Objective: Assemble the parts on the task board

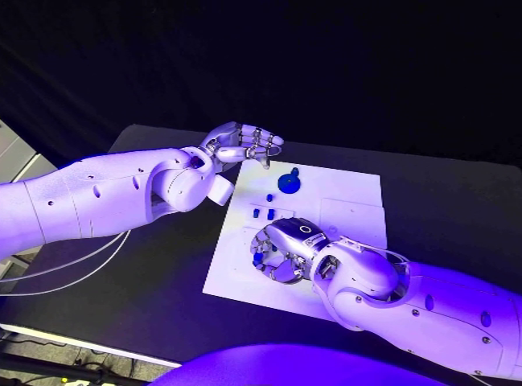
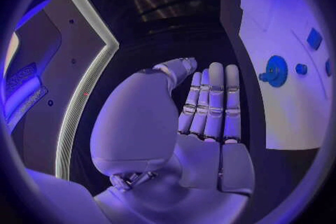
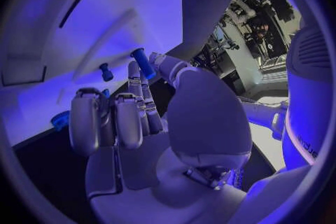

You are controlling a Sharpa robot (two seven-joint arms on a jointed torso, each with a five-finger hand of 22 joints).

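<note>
Pinching a blue part (image 3: 142,63), right hand (image 1: 281,248) over task board (image 1: 347,197)

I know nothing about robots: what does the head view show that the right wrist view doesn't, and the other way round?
Head view alone: the left hand, holding nothing, near the far corner of the board, and a round blue part on the board.
Right wrist view alone: a close look at the blue peg pinched at the fingertips of the right hand; from the head, it shows only small.
Both: the right hand over the white board.
</note>
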